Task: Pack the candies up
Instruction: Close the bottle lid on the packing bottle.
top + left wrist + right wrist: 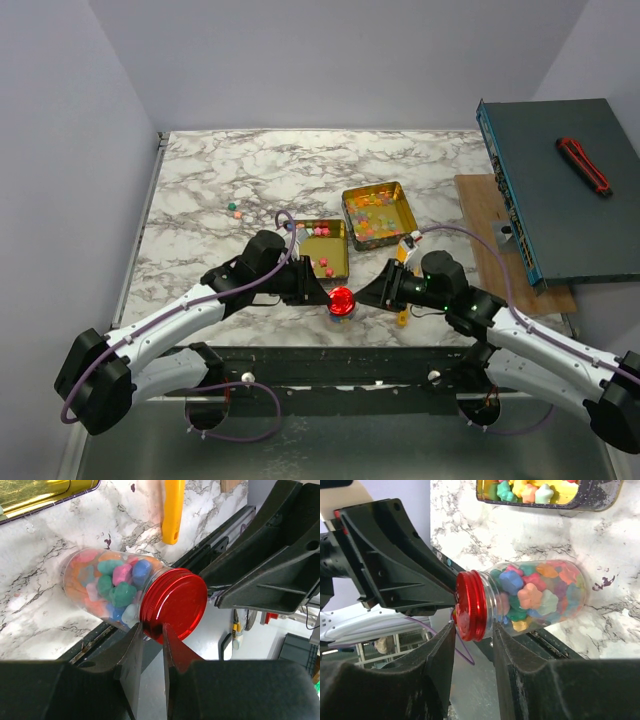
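Candies (117, 582), pastel pink, blue, green and orange, packed tight inside a clear jar (572, 587) closed with a red cap (175, 602). Upright at the near edge of the tabletop (250, 170), midway between the two arms. Long axis running roughly up and down: cap end on top, closed bottom toward the tabletop.

Left tool (152, 639) narrow, pinched on the cap's lower rim. Right tool (472, 636) straddling the same cap from the opposite side, one finger (440, 660) close against the rim, the other just off the jar's neck. Cannot tell whether clamped or loose.

More candies beyond the jar in two gold tins. Only a few in the near tin (338, 240), just behind the left tool. Many in the far tin (412, 215), set further back and to the right. Two loose ones (233, 209) out on the marble, well apart from the rest, to the left. Yellow scoop (172, 510) flat on the tabletop near the jar, on the right arm's side.
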Motion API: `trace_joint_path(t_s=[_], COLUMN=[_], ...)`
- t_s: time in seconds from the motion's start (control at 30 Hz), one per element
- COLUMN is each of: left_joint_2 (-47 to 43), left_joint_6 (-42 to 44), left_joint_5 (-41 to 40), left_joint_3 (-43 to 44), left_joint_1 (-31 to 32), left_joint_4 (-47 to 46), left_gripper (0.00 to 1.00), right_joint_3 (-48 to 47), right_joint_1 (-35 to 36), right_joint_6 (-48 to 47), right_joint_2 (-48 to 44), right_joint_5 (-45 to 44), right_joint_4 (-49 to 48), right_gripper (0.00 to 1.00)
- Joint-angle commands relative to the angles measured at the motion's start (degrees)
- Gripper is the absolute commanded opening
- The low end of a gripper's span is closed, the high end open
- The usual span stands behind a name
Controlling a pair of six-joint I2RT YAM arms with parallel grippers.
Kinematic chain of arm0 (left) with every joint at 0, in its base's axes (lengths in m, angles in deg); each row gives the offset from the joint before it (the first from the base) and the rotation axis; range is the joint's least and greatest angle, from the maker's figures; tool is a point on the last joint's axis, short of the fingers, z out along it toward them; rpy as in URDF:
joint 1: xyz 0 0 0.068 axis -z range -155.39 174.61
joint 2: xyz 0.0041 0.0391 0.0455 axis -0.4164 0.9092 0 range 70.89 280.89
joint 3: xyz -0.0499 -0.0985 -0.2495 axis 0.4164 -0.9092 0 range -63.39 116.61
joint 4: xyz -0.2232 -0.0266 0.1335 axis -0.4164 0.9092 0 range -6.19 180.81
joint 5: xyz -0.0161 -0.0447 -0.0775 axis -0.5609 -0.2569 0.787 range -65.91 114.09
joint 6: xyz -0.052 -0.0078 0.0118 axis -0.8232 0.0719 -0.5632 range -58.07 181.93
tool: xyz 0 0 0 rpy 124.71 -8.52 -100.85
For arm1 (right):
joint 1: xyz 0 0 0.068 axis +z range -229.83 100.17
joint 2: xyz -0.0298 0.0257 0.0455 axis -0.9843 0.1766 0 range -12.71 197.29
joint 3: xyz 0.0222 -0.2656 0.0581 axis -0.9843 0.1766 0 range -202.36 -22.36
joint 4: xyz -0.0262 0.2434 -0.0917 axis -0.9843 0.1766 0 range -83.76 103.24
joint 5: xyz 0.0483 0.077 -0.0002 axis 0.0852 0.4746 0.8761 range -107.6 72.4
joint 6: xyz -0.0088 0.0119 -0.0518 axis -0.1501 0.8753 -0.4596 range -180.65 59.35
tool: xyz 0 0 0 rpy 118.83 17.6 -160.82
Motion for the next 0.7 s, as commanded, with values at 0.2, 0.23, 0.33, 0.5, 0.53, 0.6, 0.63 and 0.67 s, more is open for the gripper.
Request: trace_joint_path(t_s=[0.2,0.23,0.33,0.5,0.53,0.6,0.63,0.67], left_joint_2=[0.2,0.2,0.1,0.1,0.1,0.1,0.2,0.2], left_joint_6=[1.6,1.7,1.8,2.0,2.0,2.0,2.1,2.1], left_joint_5=[-0.4,-0.4,-0.6,-0.8,-0.9,-1.1,-1.1,-1.2], left_joint_3=[2.5,2.7,2.9,3.1,3.1,3.0,3.1,2.9], left_joint_1=[0.3,0.3,0.3,0.3,0.3,0.3,0.3,0.3], left_joint_4=[1.7,1.8,2.1,2.7,2.9,2.9,3.0,3.1], left_gripper=[0.23,0.23,0.26,0.3,0.32,0.35,0.36,0.38], right_joint_3=[0.1,0.2,0.4,0.6,0.7,0.8,0.9,1.0], right_joint_1=[0.1,0.1,0.1,0.1,0.1,0.1,0.1,0.1], right_joint_6=[-2.9,-3.0,-3.9,-4.9,-5.1,-5.4,-5.5,-5.6], right_joint_2=[2.8,3.0,3.6,3.8,3.7,3.6,3.6,3.8], right_joint_5=[-0.9,-1.2,-2.1,-2.7,-2.8,-2.9,-3.2,-3.5], right_joint_4=[1.8,2.1,4.0,6.4,6.8,7.2,7.5,7.8], right_gripper=[0.4,0.4,0.4,0.35,0.35,0.35,0.34,0.34])
